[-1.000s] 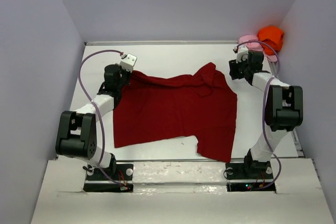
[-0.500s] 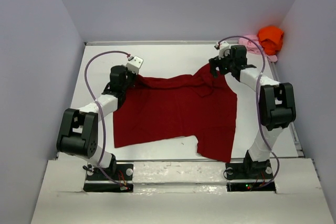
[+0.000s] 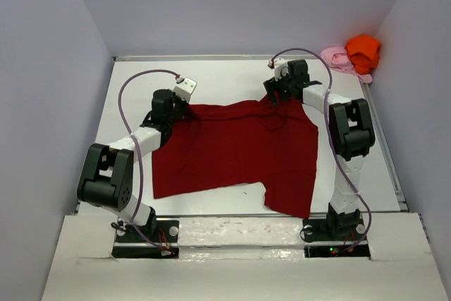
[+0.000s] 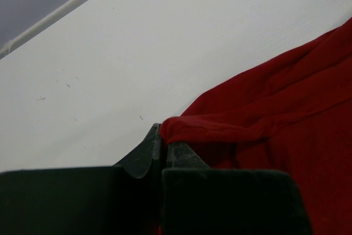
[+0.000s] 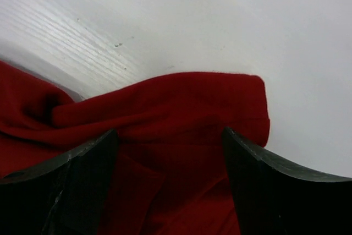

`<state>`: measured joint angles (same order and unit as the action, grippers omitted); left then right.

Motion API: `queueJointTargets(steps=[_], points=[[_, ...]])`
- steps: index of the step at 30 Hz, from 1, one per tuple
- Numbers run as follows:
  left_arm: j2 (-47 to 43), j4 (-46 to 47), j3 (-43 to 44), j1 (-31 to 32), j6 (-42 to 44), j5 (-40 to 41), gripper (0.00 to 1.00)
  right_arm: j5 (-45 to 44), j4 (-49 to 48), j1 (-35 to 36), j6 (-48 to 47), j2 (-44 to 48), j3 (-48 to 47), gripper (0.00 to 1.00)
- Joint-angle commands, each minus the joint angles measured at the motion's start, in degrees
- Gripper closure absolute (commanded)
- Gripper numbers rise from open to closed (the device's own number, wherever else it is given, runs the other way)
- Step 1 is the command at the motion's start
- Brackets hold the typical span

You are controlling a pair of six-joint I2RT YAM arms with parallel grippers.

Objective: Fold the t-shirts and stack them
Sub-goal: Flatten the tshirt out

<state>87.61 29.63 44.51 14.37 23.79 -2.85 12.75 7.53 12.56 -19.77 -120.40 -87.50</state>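
Newly swung over, the right end effector point(image 5: 169, 148) is straddling, wide open, a far fold of the dark red t-shirt point(image 3: 232, 153) while the left end effector point(image 4: 163, 146) is pinching its far-left corner, readying a flattening pull.

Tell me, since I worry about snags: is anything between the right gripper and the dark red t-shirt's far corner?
Nothing visible does. The open right gripper straddles the folded corner of the dark red t-shirt. The orange t-shirt and pink t-shirt lie together in the far right corner.

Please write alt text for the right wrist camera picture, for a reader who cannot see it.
The open right gripper straddles a bunched edge of the dark red t-shirt, its jaws on either side of the cloth. White table lies beyond.
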Motion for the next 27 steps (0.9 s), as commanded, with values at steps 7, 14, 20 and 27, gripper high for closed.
queueJointTargets(steps=[7,14,20,27], points=[[-0.3,2.0,1.3,0.4,0.9,0.3,1.0,-2.1,1.0,1.2,0.0,-0.8,-0.5,0.25],[0.1,1.8,1.3,0.5,1.0,0.7,1.0,-3.3,1.0,1.2,-0.1,0.2,-0.1,0.78],[0.0,1.7,1.2,0.4,1.1,1.3,1.0,-4.8,1.1,1.2,-0.2,1.0,0.2,1.0],[0.4,1.3,1.5,0.5,1.2,1.4,1.0,-2.0,1.1,1.2,1.0,5.3,2.8,0.58]])
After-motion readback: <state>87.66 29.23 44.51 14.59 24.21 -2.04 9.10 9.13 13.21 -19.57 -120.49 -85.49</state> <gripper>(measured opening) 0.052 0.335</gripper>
